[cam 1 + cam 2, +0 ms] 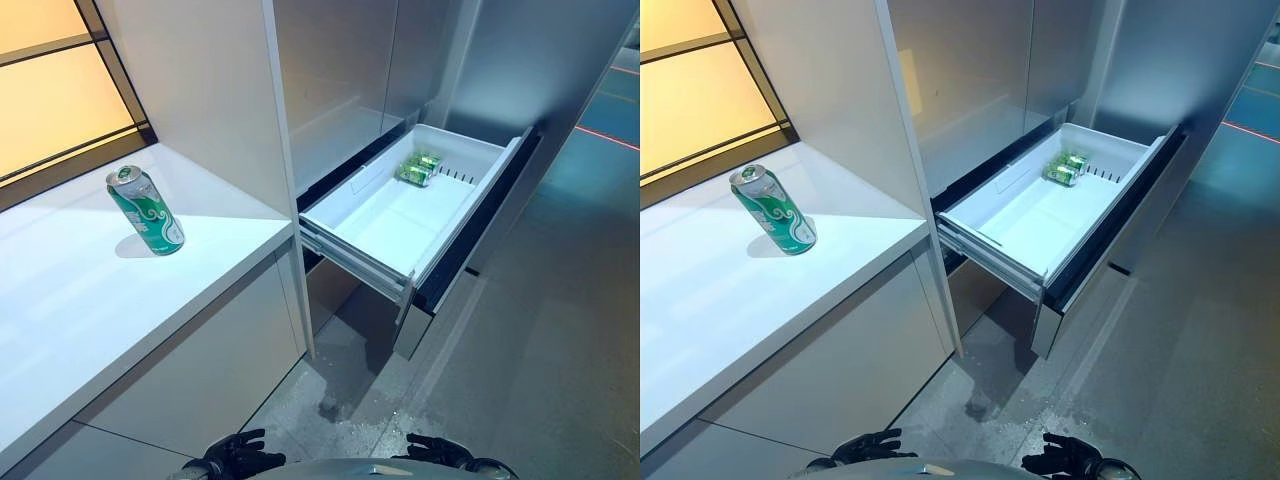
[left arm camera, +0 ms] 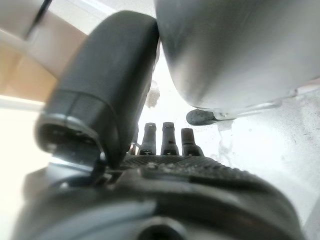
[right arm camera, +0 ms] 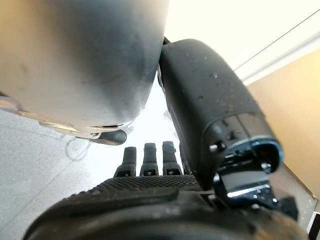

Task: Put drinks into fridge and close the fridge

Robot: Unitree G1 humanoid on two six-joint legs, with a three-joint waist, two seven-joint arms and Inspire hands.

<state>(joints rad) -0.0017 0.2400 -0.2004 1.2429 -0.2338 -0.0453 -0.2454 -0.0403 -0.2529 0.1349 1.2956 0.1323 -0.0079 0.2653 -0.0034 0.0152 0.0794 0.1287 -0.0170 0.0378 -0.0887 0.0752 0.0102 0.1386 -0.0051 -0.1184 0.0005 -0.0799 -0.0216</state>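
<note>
A green drink can (image 1: 146,210) stands upright on the white counter (image 1: 90,300) at the left. The fridge drawer (image 1: 400,215) is pulled out at mid-right, white inside, with two green cans (image 1: 420,168) lying at its far end. Both hands hang low at the bottom edge, far from the can and the drawer. My left hand (image 1: 235,455) shows relaxed, straight fingers (image 2: 162,137) and holds nothing. My right hand (image 1: 440,452) is the same, its fingers (image 3: 150,160) straight and empty.
A tall white cabinet panel (image 1: 200,90) rises between the counter and the fridge. The grey fridge doors (image 1: 340,70) stand above the drawer. Grey floor (image 1: 540,370) stretches to the right, with a red line (image 1: 610,135) at the far right.
</note>
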